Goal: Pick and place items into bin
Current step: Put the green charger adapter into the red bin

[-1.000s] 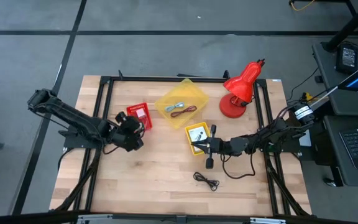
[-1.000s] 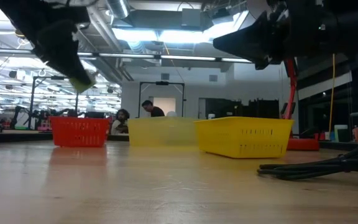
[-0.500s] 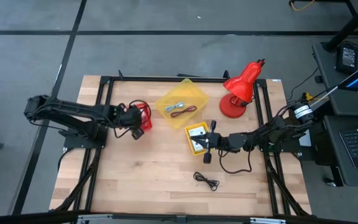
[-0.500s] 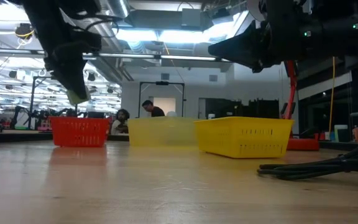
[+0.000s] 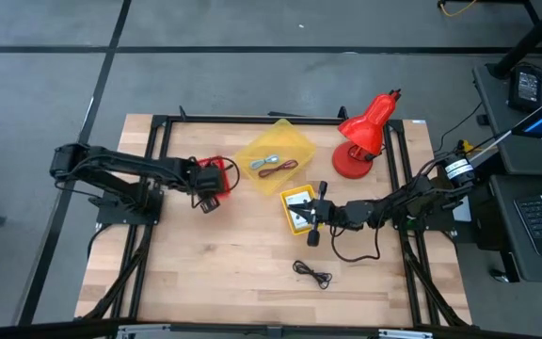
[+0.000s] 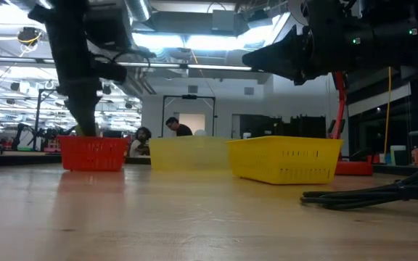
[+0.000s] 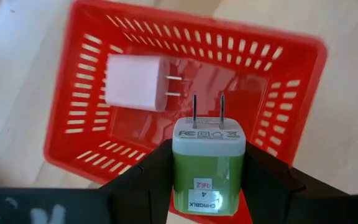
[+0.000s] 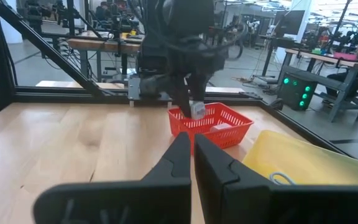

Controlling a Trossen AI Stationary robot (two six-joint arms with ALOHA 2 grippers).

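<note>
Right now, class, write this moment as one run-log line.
left gripper: shut on green plug-in charger, over red slotted plastic basket | basket holds white charger | right gripper: shut, empty, near small yellow basket

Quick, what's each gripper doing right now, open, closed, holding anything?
Left gripper: closed on a green charger, above the red basket.
Right gripper: closed, empty, by the small yellow basket.

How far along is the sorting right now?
Done: a white charger lies in the red basket, and cables sit in the large yellow bin. In hand: the left hand holds a green charger above the red basket. Left: the black cord on the table; the right hand is shut and empty.
</note>
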